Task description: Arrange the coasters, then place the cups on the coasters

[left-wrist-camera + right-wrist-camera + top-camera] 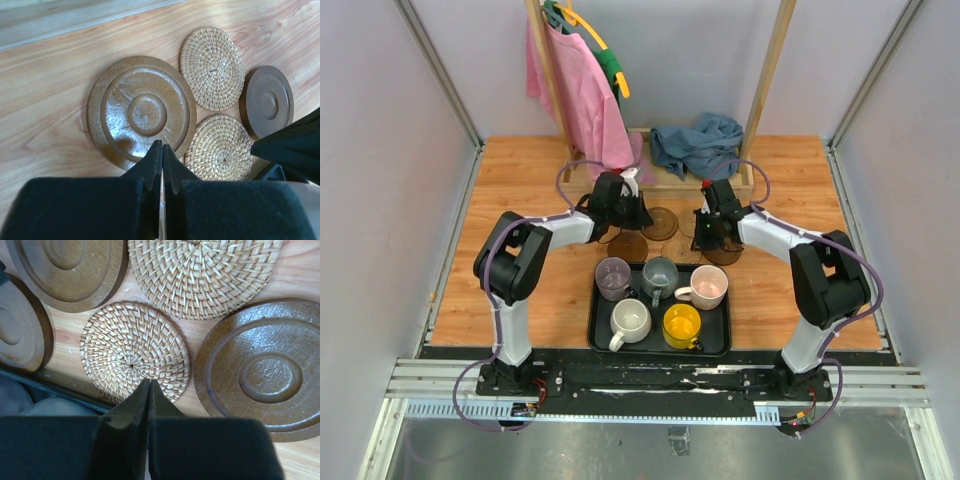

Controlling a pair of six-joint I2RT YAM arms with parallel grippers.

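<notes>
Five cups stand in a black tray [599,335]: purple [613,277], grey-blue [659,277], pink [707,287], cream [631,321] and yellow [681,325]. The coasters lie clustered on the wood just beyond the tray. In the left wrist view I see a large dark brown coaster [141,111], two woven ones [212,68] [220,148] and a smaller brown one [267,101]. My left gripper [162,146] is shut, its tips over the large brown coaster's near edge. My right gripper [149,382] is shut with its tips over the near edge of a woven coaster [134,357].
A wooden rack [767,75] stands at the back with a pink garment [582,95] hanging from it and a blue cloth [695,143] on its base. The two grippers are close together over the coasters. Grey walls enclose the table.
</notes>
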